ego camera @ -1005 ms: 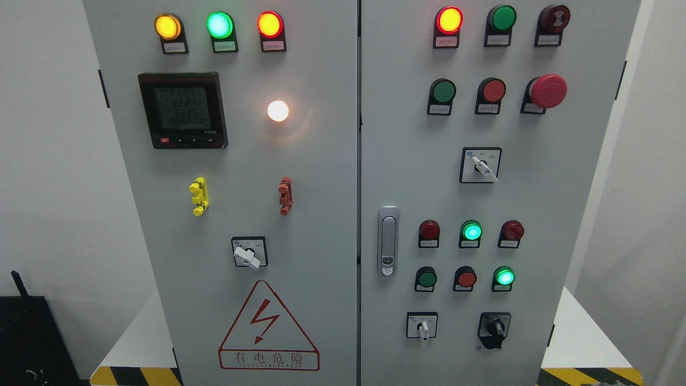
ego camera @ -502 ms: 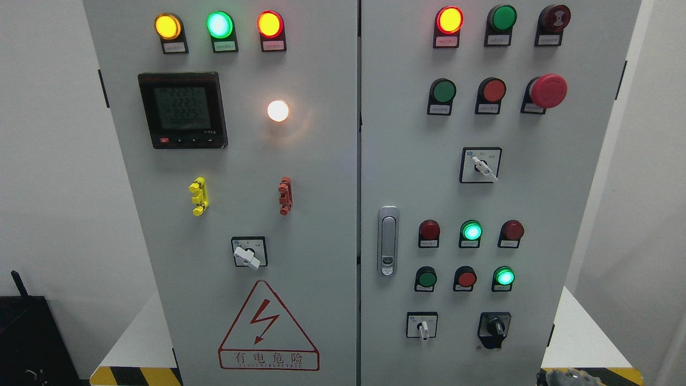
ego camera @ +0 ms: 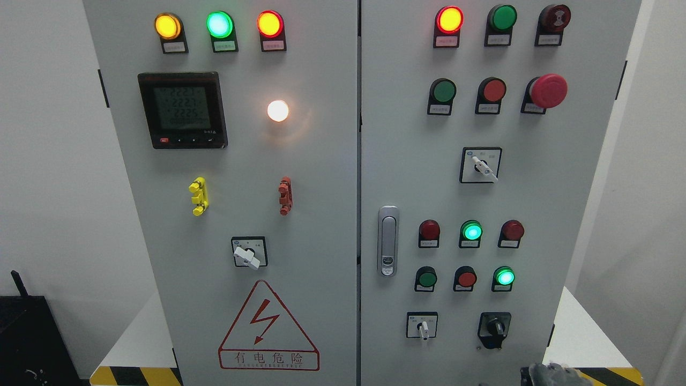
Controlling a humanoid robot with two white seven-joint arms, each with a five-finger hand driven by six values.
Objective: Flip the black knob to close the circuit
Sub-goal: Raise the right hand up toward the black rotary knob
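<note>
The black knob [ego camera: 494, 326] sits at the lower right of the grey cabinet's right door [ego camera: 407, 161], on a black plate, with its pointer roughly upright. My right hand [ego camera: 553, 373] shows only as a dark grey sliver at the bottom edge. It lies below and to the right of the knob and is well apart from it. Most of the hand is cut off by the picture's edge. My left arm is out of sight.
A white selector switch [ego camera: 423, 327] sits left of the knob, with lit and unlit round buttons [ego camera: 467, 277] above it. A door handle [ego camera: 388, 241] is at the door's left edge. A red mushroom stop button [ego camera: 547, 91] juts out higher up. Yellow-black striped base [ego camera: 616, 373] below.
My right hand has risen into view at the bottom right edge and moved left toward the knob. The panel's switches and lights are unchanged.
</note>
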